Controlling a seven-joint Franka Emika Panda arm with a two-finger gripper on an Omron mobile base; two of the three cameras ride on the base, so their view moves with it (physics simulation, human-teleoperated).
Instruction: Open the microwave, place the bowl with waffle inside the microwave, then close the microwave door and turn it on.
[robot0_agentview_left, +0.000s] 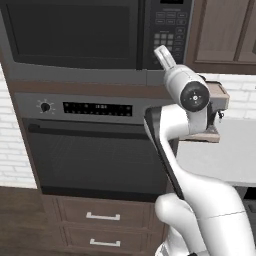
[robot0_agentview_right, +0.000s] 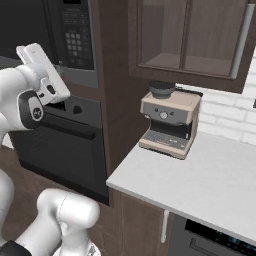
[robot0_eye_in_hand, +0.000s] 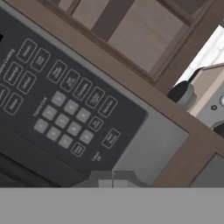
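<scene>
The microwave keypad buttons and the oven display carry markings too blurred to read.

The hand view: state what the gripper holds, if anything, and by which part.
Nothing is held. The gripper points at the microwave keypad, its tips together with nothing between them.

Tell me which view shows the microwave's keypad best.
The hand view: the keypad spans the frame, each button distinct. The left base view shows it small, its lower corner behind the arm; the right base view sees it obliquely.
</scene>
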